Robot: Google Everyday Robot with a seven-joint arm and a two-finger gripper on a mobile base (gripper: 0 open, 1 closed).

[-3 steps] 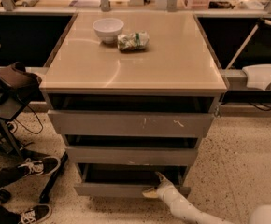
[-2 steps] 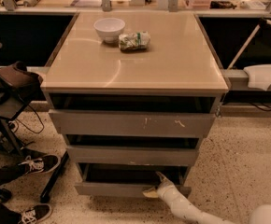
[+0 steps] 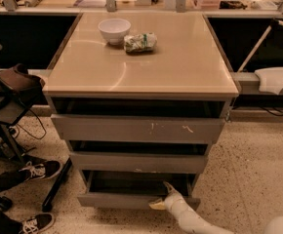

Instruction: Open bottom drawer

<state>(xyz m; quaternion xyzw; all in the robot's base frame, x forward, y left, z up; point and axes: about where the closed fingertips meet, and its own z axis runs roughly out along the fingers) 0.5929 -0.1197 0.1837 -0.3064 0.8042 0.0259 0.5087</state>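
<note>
The grey cabinet has three handleless drawers. The bottom drawer [image 3: 122, 200] is the lowest and narrowest. It stands pulled out a little, and its dark shallow box [image 3: 131, 183] shows behind the plain front. My gripper [image 3: 162, 196] is at the right part of that front, on a white arm that comes in from the lower right. One finger [image 3: 169, 186] reaches over the front's top edge. The other fingertip [image 3: 156, 206] lies against the face of the front. The gripper is closed on the drawer front.
The middle drawer [image 3: 139, 162] and the scratched top drawer [image 3: 136, 129] are each slightly out. A white bowl [image 3: 114, 30] and a crumpled bag [image 3: 140, 42] sit on the cabinet top [image 3: 180, 67]. At the left are a chair leg [image 3: 56, 189], sneakers [image 3: 39, 170] and a brown bag [image 3: 17, 81]. The floor is speckled.
The bottom drawer's front and my gripper sit very slightly nearer and lower in view than before. Nothing else has moved.
</note>
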